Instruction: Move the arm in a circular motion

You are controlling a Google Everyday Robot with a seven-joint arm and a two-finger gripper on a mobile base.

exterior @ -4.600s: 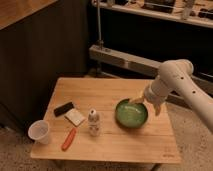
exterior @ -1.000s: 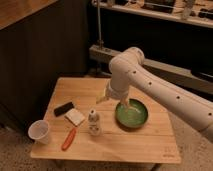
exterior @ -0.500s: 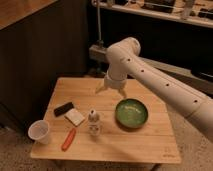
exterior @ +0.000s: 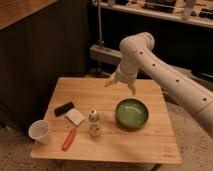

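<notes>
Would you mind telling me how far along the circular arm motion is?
Done: the arm has swept from right of the green bowl, across it, toward the far edge of the table. In hand: the open, empty hand hovers behind the bowl. Left: curving back to the bowl's right to close the loop.

1 camera looks down from high on the near side of the table [exterior: 150, 137], fairly close, taking in the whole top. My arm [exterior: 170, 75] enters from the right. My gripper [exterior: 120, 86] hangs above the far edge, fingers spread.
</notes>
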